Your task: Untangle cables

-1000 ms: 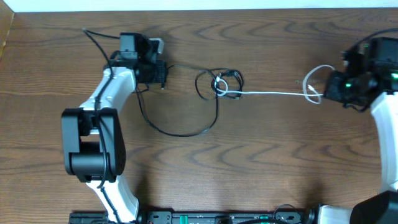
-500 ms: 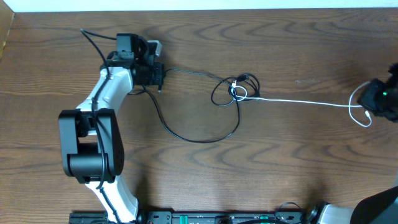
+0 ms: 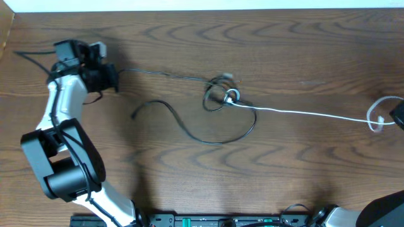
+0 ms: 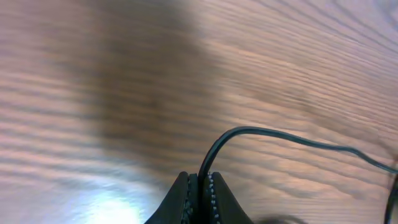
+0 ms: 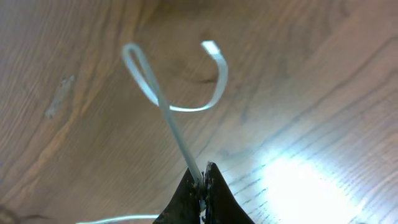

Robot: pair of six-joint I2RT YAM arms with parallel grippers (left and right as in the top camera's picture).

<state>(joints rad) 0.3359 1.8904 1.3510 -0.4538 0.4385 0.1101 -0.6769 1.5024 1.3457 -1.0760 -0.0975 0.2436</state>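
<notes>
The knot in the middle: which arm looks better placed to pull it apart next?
Probably left: the left pincer is shut on the black cable and sits nearer the knot. The right pincer, shut on the white cable, is at the picture's edge with its cable stretched straight.

far strip: bare wood of the table point(image 3: 297, 38) runs the full width beyond the cables, an open lane from left to right.
middle line: the black cable point(image 3: 214, 142), pulled from the left gripper point(image 3: 115, 79) to the knot point(image 3: 221, 98), and the white cable point(image 3: 303, 113), drawn straight on to the right gripper point(image 3: 399, 117) at the right edge, bar the table across.
near middle: a slack loop of the black cable sags nearward under the knot; its free end lies right of the left arm point(image 3: 60, 126).
near right: open wood on the near side of the white cable.
near left: the left arm fills it.
near edge: dark base hardware point(image 3: 189, 221) lines it.
</notes>
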